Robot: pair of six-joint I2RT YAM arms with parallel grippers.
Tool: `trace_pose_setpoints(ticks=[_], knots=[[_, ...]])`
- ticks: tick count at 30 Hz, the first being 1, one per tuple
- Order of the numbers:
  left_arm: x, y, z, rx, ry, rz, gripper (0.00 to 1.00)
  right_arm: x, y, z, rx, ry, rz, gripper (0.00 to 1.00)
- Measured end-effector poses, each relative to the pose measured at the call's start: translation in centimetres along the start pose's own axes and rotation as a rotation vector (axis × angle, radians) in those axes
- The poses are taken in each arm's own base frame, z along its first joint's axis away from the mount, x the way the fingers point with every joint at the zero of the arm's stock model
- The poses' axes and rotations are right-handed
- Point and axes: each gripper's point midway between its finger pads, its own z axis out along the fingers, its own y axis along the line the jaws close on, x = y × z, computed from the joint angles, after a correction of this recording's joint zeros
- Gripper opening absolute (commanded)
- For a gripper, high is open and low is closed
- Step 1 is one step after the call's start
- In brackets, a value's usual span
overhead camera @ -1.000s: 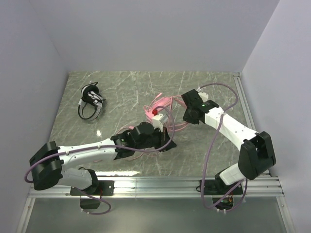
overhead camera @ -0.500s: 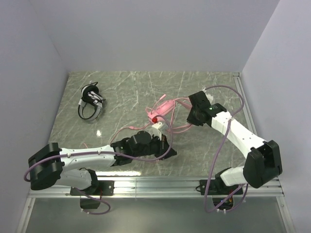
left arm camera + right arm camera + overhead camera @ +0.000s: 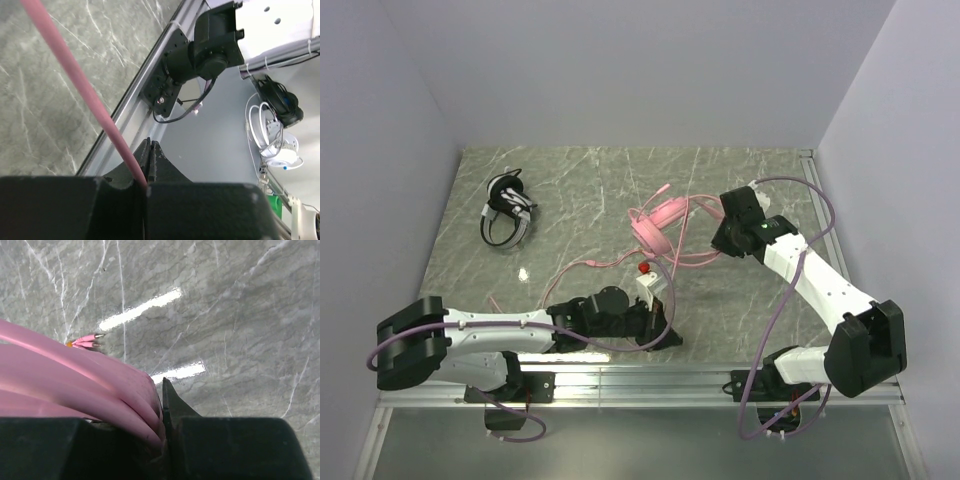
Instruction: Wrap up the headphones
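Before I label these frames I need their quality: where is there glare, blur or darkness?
Right wrist view: two bright glare streaks on the marble table, and the pink cable is soft near the lens. Left wrist view: the left end effector is near-black, detail lost. Top external view: evenly lit, sharp, no glare.
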Motion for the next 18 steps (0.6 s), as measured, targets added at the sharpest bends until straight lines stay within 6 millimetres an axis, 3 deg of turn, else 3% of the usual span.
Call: trace_pose_setpoints(ticks=[8,13,18], knots=[[0.8,-1.0,0.7,0.072,0.034,0.006,0.07,0.1,-0.1,-0.3,-0.004,0.002,-0.001,0.00],[3.3,-1.8,0.8,0.119,0.116,0.014,0.06,-1.0,0.2,-0.9,-0.030,-0.035,0.044,0.00],[5.0,-1.2,0.8,0.120,0.158,0.013,0.02,-1.9,0.3,-1.9,-0.064,-0.060,0.076,0.00]])
